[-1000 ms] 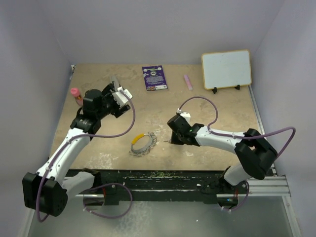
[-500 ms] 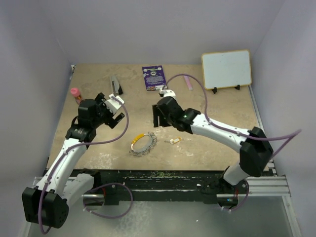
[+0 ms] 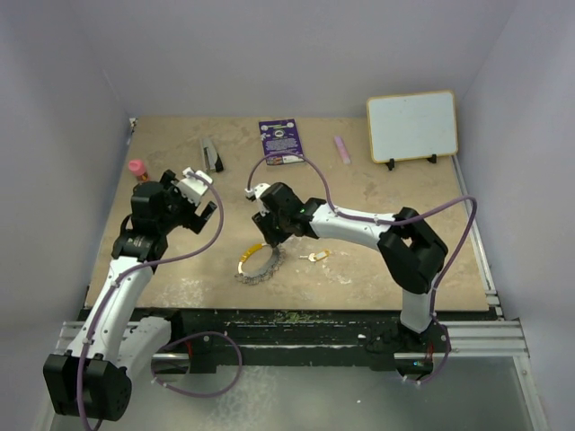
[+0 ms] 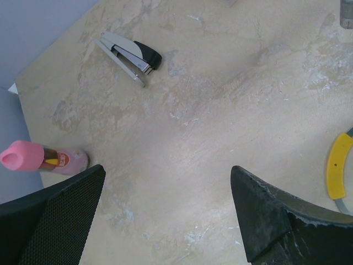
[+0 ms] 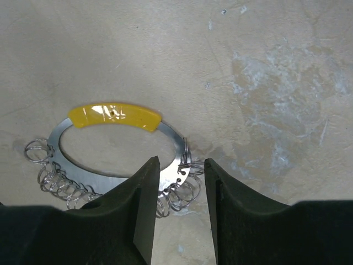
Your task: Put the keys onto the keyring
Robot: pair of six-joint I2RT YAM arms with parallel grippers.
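Note:
The keyring (image 3: 258, 264) is a flat silvery oval band with a yellow stretch and several small wire loops, lying at the table's near middle. One key (image 3: 314, 257), tiny with a yellow-orange head, lies on the table just right of it. My right gripper (image 3: 269, 237) hangs over the keyring's right side. In the right wrist view my right gripper (image 5: 181, 165) is open, its jaws straddling the keyring (image 5: 172, 134) where the loops hang. My left gripper (image 3: 201, 203) is wide open over bare table (image 4: 176, 138), holding nothing, left of the keyring's yellow part (image 4: 337, 174).
A grey-and-black stapler (image 3: 210, 154) lies at the back left, with a pink-capped tube (image 3: 137, 170) by the left wall. A purple card (image 3: 281, 142), a pink stick (image 3: 342, 149) and a small whiteboard (image 3: 411, 125) stand along the back.
My right gripper let the key go onto the table, swung left and came down over the keyring, its jaws narrowing. My left arm drew back to the left and opened fully.

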